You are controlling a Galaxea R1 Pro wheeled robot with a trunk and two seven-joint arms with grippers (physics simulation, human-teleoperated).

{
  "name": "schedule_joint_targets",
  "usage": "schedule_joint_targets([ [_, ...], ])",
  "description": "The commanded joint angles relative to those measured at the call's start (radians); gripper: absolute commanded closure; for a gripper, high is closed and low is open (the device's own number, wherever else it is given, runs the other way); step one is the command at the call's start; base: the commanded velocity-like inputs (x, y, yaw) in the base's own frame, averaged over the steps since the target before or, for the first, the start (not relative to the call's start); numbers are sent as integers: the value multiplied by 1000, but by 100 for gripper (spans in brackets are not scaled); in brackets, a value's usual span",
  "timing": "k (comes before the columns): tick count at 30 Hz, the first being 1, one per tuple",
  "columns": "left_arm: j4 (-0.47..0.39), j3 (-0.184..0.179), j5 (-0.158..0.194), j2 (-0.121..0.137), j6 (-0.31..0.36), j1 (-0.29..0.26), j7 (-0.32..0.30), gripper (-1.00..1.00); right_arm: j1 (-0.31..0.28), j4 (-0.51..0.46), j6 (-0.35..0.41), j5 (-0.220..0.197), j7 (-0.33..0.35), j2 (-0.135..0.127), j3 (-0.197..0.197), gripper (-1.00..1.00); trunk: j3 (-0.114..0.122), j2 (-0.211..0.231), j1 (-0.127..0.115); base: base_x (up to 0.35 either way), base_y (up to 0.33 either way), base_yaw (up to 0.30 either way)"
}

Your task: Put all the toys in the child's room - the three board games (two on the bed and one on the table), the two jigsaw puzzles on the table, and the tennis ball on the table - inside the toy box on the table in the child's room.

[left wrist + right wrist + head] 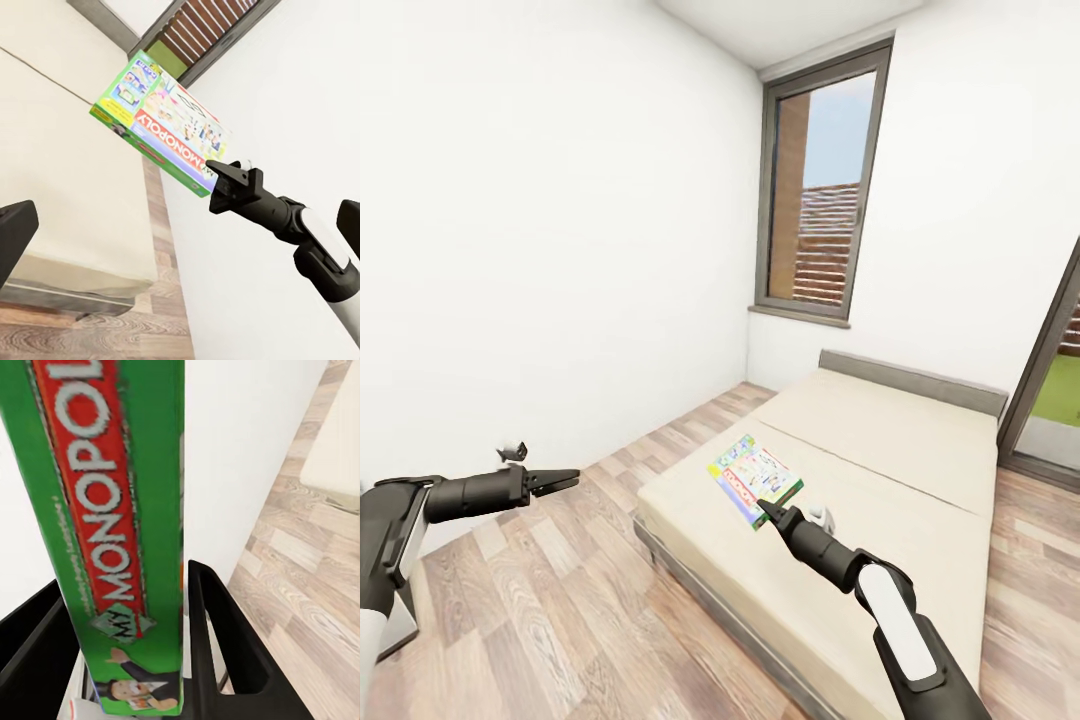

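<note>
Monopoly board game [755,480]: green box, red banner, clamped in right pincer [763,515].

A bedroom in a home is shown: a low bed [880,450] with a beige mattress is set against white walls, beside a tall window [822,190], on what seems wood-plank flooring [540,600].

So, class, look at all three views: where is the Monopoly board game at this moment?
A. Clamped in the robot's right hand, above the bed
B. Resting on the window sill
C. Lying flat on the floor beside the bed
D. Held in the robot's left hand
A: the right hand is shut on the edge of the Monopoly board game, whose spine sits between the two fingers in the right wrist view; the left hand holds nothing.
</note>
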Motion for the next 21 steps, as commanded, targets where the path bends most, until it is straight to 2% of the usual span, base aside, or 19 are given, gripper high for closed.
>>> schedule_joint_targets([
  [1, 0, 0, -3, 0, 11, -1, -5, -100, -1, 0, 4, 1, 2, 0, -1, 100, 2, 6, -4, 0, 0, 0],
  [21, 0, 0, -2, -1, 11, -1, -5, -100, -1, 0, 2, 3, 1, 1, -1, 100, 64, 146, -81, 0, 0, 0],
])
